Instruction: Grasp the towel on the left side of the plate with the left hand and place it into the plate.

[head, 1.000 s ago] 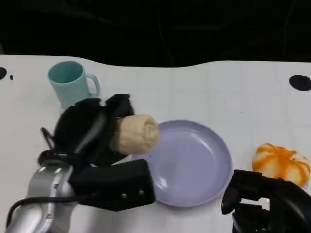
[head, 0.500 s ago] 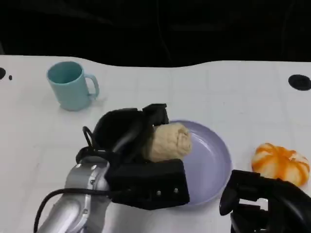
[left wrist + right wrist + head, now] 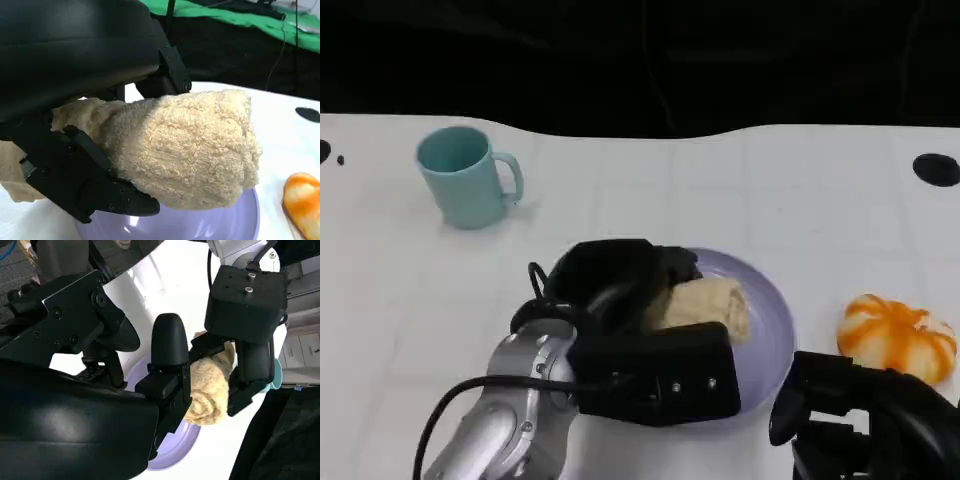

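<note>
A: Nearest edge of the counter (image 3: 840, 190): right hand (image 3: 865, 425) held raised beside the plate, taking no part; fingers spread or curled — cannot tell from the head or right wrist views.

B: And just beyond?

A: Left hand (image 3: 615, 290) wrapping its fingers (image 3: 107, 192) around the rolled beige towel (image 3: 705, 308), clamping it from both sides. Hovering over the lavender plate (image 3: 770, 345), apparently so that a release drops the roll inside the rim rather than on it.

B: Touching the plate yet?

A: Hard to say. Left wrist view showing the towel (image 3: 195, 145) sitting just above the plate's hollow (image 3: 210, 227); contact hidden beneath the roll. Judged as the placing step, release not yet done.

B: Holding anything else, that plate?

A: Nothing else showing on its bare part. Lying just right of it, apart from the rim: an orange-and-white pumpkin-like object (image 3: 898, 335).

B: Farthest back?

A: Teal mug (image 3: 465, 175), standing upright well left of the plate, handle pointing right; inside looking empty.
</note>
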You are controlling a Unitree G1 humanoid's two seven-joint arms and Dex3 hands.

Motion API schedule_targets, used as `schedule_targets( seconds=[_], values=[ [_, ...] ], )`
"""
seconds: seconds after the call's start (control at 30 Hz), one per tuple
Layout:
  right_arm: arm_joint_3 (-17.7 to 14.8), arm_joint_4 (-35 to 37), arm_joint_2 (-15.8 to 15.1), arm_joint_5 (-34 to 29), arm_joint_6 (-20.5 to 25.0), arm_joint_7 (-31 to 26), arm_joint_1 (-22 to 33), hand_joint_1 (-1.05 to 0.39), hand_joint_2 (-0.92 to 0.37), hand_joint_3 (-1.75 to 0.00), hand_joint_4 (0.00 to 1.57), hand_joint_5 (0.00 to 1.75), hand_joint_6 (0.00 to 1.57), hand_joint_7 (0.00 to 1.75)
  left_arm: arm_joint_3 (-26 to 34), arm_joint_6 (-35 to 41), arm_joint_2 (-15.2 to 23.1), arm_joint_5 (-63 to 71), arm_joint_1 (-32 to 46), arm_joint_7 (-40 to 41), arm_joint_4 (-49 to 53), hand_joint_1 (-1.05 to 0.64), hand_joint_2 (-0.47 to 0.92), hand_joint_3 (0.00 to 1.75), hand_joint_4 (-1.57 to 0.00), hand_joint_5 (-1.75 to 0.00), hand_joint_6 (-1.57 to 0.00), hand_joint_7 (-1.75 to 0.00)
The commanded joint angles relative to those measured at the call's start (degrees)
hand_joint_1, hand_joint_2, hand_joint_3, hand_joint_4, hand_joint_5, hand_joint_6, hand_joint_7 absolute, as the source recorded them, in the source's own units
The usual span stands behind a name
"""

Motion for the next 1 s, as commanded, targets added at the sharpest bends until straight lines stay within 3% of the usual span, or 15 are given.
schedule_targets(
  seconds=[0.03,0.1,0.17,0.2,0.37,1.0],
  values=[
    [-0.76,-0.22,-0.53,0.11,0.16,0.03,-0.16,-0.05,-0.52,-1.28,0.73,1.75,0.64,1.58,-1.45,0.08,1.38,0.55,-0.71,-3.07,-0.87,-0.37,0.92,0.20,-0.52,-0.83,-0.65,-0.01],
    [-0.81,-0.26,-0.56,0.17,0.25,0.04,-0.19,-0.04,-0.52,-1.28,0.73,1.75,0.64,1.58,-2.21,-0.02,2.07,1.30,-0.91,-4.10,-1.21,-0.46,0.92,0.20,-0.34,-0.60,-0.46,0.00],
    [-0.81,-0.31,-0.58,0.15,0.25,0.03,-0.20,-0.04,-0.52,-1.28,0.73,1.75,0.64,1.58,-2.57,0.28,2.29,1.64,-0.95,-4.73,-1.55,-0.49,0.92,0.19,-0.28,-0.53,-0.40,0.00],
    [-0.70,-0.31,-0.72,-0.02,0.11,0.05,-0.21,-0.04,-0.52,-1.28,0.73,1.75,0.64,1.58,-2.69,0.42,2.37,1.91,-0.91,-5.02,-1.84,-0.57,0.92,0.19,-0.16,-0.47,-0.28,0.00],
    [-0.58,-0.28,-0.60,-0.05,0.12,-0.05,-0.26,-0.04,-0.52,-1.28,0.73,1.75,0.64,1.58,-2.75,0.25,2.97,2.50,-0.63,-5.45,-2.99,-0.76,0.92,0.19,-0.01,-0.40,-0.11,0.00],
    [-0.63,-0.36,-0.84,-0.08,0.34,0.00,-0.45,-0.06,-0.52,-1.28,0.73,1.75,0.64,1.58,-1.99,1.35,5.34,4.44,-0.21,-9.08,-7.32,-0.83,0.92,0.17,0.00,-0.36,-0.11,-0.01]
  ],
)
